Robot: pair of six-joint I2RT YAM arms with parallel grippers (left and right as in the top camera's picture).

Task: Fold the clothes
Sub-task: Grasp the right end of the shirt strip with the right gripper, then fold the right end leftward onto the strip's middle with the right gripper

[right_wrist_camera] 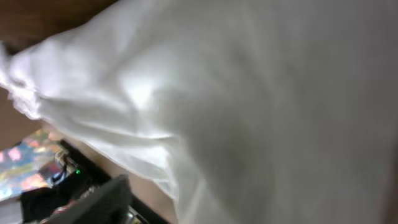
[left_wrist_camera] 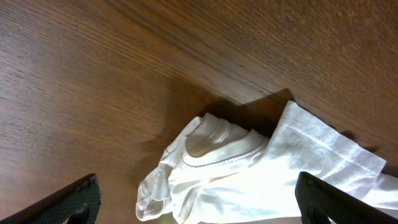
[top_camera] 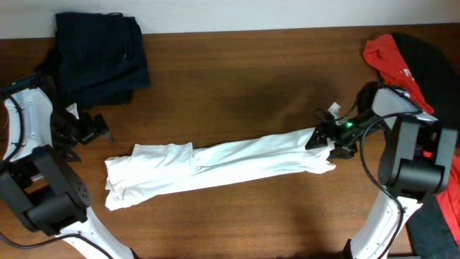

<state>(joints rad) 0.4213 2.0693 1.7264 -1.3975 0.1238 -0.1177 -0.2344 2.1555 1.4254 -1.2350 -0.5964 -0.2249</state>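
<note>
The white T-shirt (top_camera: 215, 167) lies mid-table (top_camera: 244, 65) as a long narrow band. The right gripper (top_camera: 332, 140) sits at its right end, fabric hiding its jaws, probably to fold it across. The left gripper (top_camera: 97, 131) waits spread wide beside the left end.

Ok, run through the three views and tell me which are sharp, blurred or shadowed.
Overhead: sharp and evenly lit, the white T-shirt bright against the dark table. Left wrist: sharp, wood grain crisp, a dark shadow behind the shirt's bunched end. Right wrist: blurred, too close, white fabric filling most of the frame.
</note>
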